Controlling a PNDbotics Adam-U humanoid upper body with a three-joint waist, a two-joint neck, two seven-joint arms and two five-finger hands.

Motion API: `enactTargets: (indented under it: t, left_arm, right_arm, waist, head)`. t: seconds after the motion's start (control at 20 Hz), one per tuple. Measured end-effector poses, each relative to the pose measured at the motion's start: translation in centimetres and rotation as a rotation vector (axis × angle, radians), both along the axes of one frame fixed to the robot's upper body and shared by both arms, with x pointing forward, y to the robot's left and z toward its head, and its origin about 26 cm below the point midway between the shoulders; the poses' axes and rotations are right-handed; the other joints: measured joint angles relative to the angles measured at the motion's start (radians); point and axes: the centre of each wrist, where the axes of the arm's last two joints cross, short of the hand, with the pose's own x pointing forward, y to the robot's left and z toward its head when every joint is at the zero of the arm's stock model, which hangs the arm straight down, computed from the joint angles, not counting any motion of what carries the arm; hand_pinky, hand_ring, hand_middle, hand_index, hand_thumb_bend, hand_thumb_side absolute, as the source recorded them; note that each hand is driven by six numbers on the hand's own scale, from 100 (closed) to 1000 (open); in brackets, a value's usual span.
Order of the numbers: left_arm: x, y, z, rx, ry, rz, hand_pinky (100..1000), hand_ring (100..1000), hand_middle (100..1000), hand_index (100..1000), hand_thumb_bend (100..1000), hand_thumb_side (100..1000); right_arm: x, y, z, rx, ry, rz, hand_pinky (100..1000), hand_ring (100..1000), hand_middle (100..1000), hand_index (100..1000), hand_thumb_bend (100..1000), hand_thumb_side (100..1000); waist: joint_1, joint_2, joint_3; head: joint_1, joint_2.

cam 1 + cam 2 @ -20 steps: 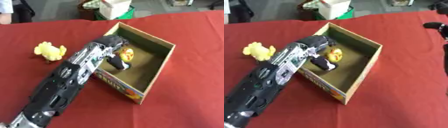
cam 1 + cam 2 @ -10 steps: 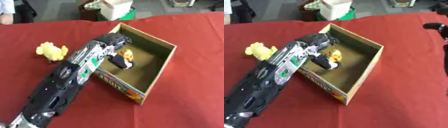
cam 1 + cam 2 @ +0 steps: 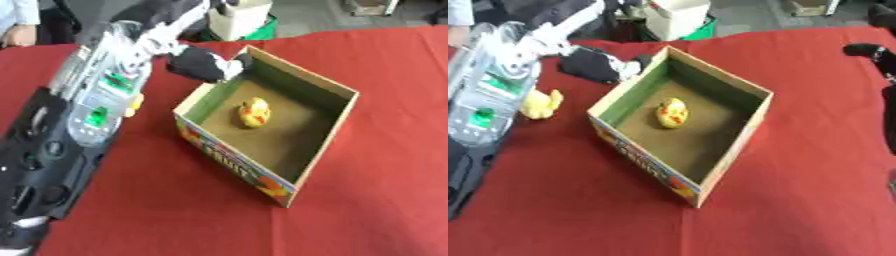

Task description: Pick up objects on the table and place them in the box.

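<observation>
DONE: yellow duck toy (image 3: 671,112) on floor of box (image 3: 737,132) | LEFT: yellow plush toy (image 3: 539,104) on desk (image 3: 815,165) beside box | left hand (image 3: 203,65) above box's near-left wall, fingers apparently curled, empty | right hand (image 3: 868,50) far right, fingers indistinct.

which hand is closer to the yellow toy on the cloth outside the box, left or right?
Left. The left hand hovers just up and right of the yellow plush toy, near the box corner. The right hand sits at the view's far right edge, beyond the box.
</observation>
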Motion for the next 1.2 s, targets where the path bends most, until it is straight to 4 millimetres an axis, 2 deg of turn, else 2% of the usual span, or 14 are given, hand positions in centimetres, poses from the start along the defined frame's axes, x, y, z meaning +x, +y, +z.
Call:
enactTargets:
  t: [0.15, 0.3, 0.55, 0.65, 0.9, 1.2]
  left_arm:
    - [0.2, 2.6, 0.6, 0.022, -0.003, 0.080, 763, 808, 833, 958, 465, 570]
    - [0.6, 4.7, 0.9, 0.047, -0.004, 0.149, 779, 829, 845, 970, 475, 542]
    - [2.1, 7.5, 0.6, 0.098, 0.041, 0.249, 794, 844, 861, 981, 419, 440]
    - [2.8, 8.4, 0.3, 0.109, 0.066, 0.283, 801, 852, 867, 984, 410, 426]
    - [4.7, 10.3, -0.8, 0.108, 0.119, 0.327, 814, 864, 873, 984, 452, 480]
    - [6.2, 11.6, -2.2, 0.126, 0.167, 0.286, 822, 877, 885, 987, 492, 502]
  right_arm:
    - [-0.1, -0.1, -0.2, -0.001, 0.005, -0.005, 671, 900, 689, 868, 100, 1000]
    - [-0.1, -0.2, -0.1, -0.005, 0.002, -0.008, 672, 901, 689, 868, 100, 1000]
    - [-0.1, -0.3, -0.3, -0.010, 0.003, -0.016, 672, 901, 689, 868, 100, 1000]
    - [-0.2, -0.3, -0.3, -0.013, 0.003, -0.018, 672, 901, 689, 868, 100, 1000]
    - [-0.2, -0.3, -0.3, -0.015, 0.000, -0.022, 672, 901, 689, 868, 100, 1000]
    - [-0.2, -0.4, -0.3, -0.016, -0.007, -0.032, 672, 903, 688, 869, 100, 1000]
  waist:
    - [0.000, -0.001, 0.004]
    - [-0.001, -0.001, 0.007]
    - [-0.002, 0.001, 0.006]
    - [-0.004, 0.005, 0.005]
    - [-0.006, 0.009, -0.006]
    - [-0.010, 0.019, -0.018]
  head:
    - [0.001, 0.004]
    - [0.002, 0.004]
    - [0.007, 0.004]
    - [0.011, 0.004]
    - [0.005, 0.004]
    - [-0.041, -0.002]
